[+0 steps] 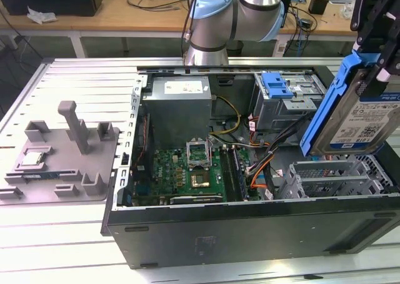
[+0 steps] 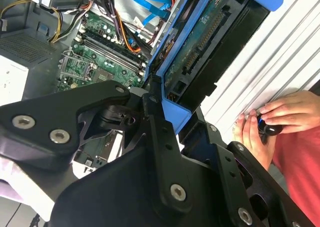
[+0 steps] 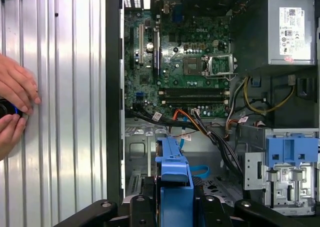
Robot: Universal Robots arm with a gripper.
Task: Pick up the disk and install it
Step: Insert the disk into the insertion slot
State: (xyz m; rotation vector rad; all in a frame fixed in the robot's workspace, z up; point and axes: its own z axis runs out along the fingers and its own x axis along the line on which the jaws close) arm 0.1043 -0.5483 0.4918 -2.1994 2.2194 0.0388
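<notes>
The disk is held on edge, tilted, above the open computer case. It hangs over the bare metal drive cage at the exterior view's right and touches nothing below. The fingers are clamped on its blue plastic carrier frame, pinching it from two sides near the upper end. The disk is judged dense and rigid, with a smooth silver shell and a glossy label that could slip. Its board side and connector, seen in the second wrist view, are judged fragile, so the stiff frame is the safer place to be gripped. A person's hands rest on the ribbed metal surface.
</notes>
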